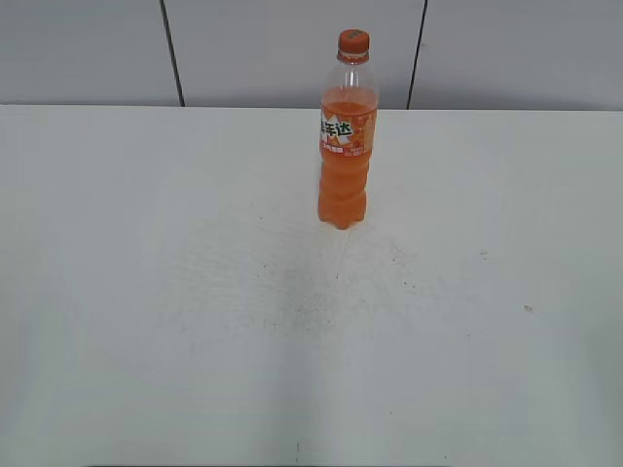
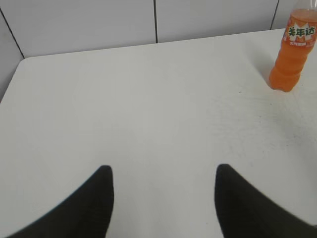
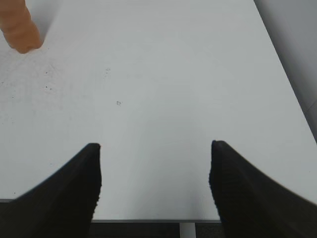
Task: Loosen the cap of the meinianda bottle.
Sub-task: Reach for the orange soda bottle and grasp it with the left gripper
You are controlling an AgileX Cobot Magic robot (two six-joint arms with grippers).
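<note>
The meinianda bottle (image 1: 346, 156) stands upright near the back middle of the white table (image 1: 195, 292), with its orange cap (image 1: 353, 41) on top. Neither gripper shows in the exterior view. In the left wrist view the bottle (image 2: 292, 54) is at the far right, its cap cut off by the frame; my left gripper (image 2: 163, 171) is open and empty, well short of it. In the right wrist view only the bottle's base (image 3: 20, 29) shows at the top left; my right gripper (image 3: 154, 148) is open and empty over the table's near edge.
A grey panelled wall (image 1: 292, 49) runs behind the table. The table's left edge (image 2: 12, 79) shows in the left wrist view and its right edge (image 3: 287, 79) in the right wrist view. Small dark specks (image 3: 118, 103) dot the tabletop.
</note>
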